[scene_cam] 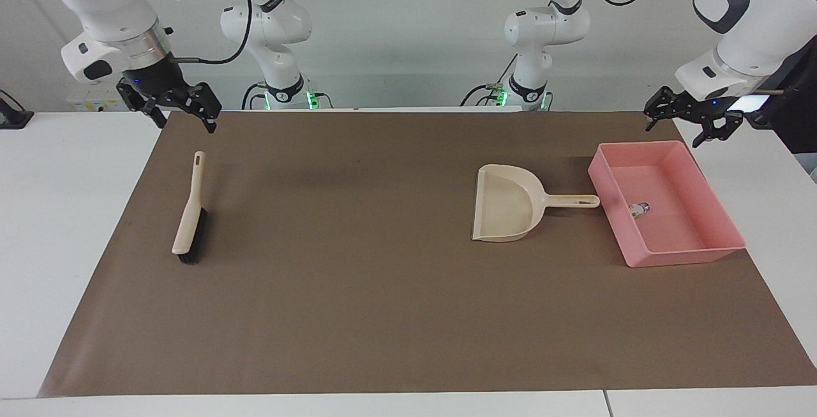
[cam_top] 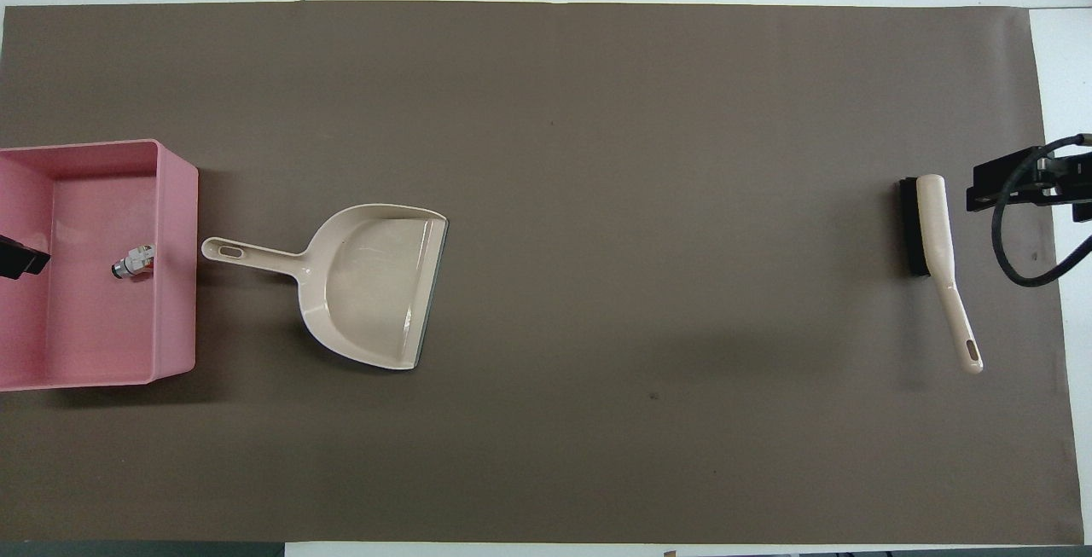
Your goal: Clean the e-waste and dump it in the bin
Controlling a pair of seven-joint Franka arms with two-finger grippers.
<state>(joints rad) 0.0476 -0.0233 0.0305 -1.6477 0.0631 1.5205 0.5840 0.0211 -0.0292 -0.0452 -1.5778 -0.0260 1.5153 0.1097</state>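
E-waste (scene_cam: 638, 208) shows as one tiny white piece with an orange patch and a grey end, lying on the floor of the shallow rectangular pink plastic bin (scene_cam: 692, 252), close to the wall that faces the dustpan; the smaller black chip cannot be made out.

Taking the pink bin as the landmark and reading across the facing view: the right gripper (scene_cam: 180, 110) hangs in the air over the corner of the brown paper mat (scene_cam: 383, 315), at the right arm's end of the table and well apart from the bin. Its jaws are spread wide and hold nothing. Just below it, the beige hand brush with black bristles (scene_cam: 189, 218) lies flat on the mat, handle toward the robots, bristle end away from them — also well apart from the bin.

Much closer to the bin lies the beige plastic dustpan (scene_cam: 504, 203), flat on the mat. Its handle points at the bin and the tip stops just beside the bin's wall without touching it, while its scoop mouth faces the brush.

The bin itself sits on the mat at the left arm's end of the table. The left gripper (scene_cam: 689, 120) hovers above the mat's edge near the bin's robot-side corner, clear of the rim — jaws spread apart, nothing between them.
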